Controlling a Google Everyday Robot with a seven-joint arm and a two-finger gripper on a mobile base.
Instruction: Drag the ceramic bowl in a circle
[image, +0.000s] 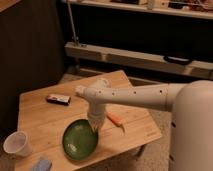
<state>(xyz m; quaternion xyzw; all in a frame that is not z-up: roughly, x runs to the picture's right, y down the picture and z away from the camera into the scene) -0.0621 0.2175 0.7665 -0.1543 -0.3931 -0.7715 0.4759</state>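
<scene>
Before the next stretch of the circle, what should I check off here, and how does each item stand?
1. Hand shut on the bowl at its right rim: ok.
2. Bowl lying flat on the table: cannot tell.
3. Bowl fully on the table: ok, though near the front edge.
4. Orange stick apart from the bowl: ok, it lies just right of the hand.
5. Cup apart from the bowl: ok, it stands at the left front corner.
6. Dark box out of the way: ok, it lies farther back.
</scene>
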